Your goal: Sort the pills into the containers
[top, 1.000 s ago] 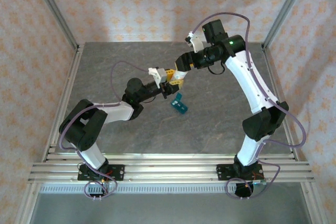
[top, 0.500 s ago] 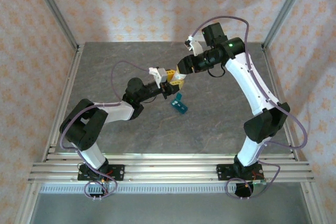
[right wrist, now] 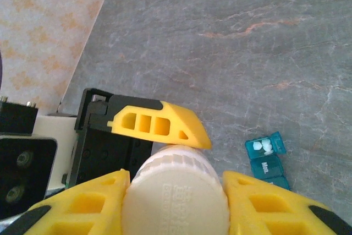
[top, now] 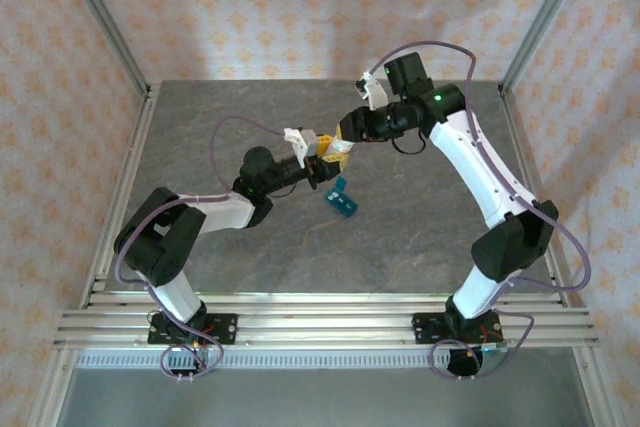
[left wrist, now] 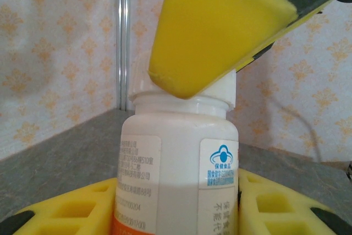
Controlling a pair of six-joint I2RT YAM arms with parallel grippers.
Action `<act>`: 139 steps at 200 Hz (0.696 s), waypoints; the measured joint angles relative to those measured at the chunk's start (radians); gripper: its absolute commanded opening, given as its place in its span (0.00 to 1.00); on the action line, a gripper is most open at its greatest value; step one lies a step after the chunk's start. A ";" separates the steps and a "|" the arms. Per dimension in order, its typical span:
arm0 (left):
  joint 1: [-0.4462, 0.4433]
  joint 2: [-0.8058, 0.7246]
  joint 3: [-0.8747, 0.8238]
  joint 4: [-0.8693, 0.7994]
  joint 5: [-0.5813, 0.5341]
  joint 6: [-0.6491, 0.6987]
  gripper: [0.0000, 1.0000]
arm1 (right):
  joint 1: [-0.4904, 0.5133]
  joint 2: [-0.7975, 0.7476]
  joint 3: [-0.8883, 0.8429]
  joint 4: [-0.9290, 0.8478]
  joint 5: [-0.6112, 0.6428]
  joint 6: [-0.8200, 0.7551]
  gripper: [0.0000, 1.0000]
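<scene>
Two grippers met on one white bottle (left wrist: 176, 158). Left gripper (top: 322, 154) grasped the bottle's upright body from the side; right gripper (right wrist: 175, 182) clenched its ribbed cap (right wrist: 170, 207) from above, at a slant to the bottle's long axis. The teal pill box (top: 343, 198) lay on the counter (top: 420, 237) just beside the bottle, one compartment open.

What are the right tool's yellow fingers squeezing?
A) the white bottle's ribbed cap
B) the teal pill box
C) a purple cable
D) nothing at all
A: the right tool has its yellow fingers pressed on both sides of the ribbed cap of the white pill bottle, while the teal pill box lies off to the side, untouched.
</scene>
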 measured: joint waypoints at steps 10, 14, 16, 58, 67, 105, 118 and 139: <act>0.003 0.003 0.000 -0.001 -0.001 0.000 0.00 | 0.018 -0.003 -0.006 0.018 0.042 0.034 0.39; 0.005 0.004 0.000 -0.001 -0.001 0.000 0.00 | 0.025 -0.003 -0.006 0.021 0.059 0.049 0.39; 0.005 0.005 0.000 -0.001 -0.002 0.000 0.00 | 0.027 -0.003 -0.006 0.022 0.066 0.052 0.39; 0.016 0.011 0.000 -0.010 -0.011 -0.008 0.00 | 0.076 0.001 -0.010 0.056 0.204 0.198 0.39; 0.016 0.011 0.000 -0.014 -0.013 -0.011 0.00 | 0.079 0.004 -0.010 0.060 0.216 0.227 0.40; 0.016 0.024 0.000 -0.020 -0.019 -0.014 0.00 | 0.084 0.018 -0.010 0.059 0.243 0.296 0.45; 0.016 0.027 0.000 -0.019 -0.019 -0.014 0.00 | 0.087 0.022 -0.010 0.059 0.246 0.308 0.48; 0.008 0.027 0.000 0.008 -0.013 -0.014 0.00 | 0.100 0.040 -0.007 0.057 0.245 0.315 0.52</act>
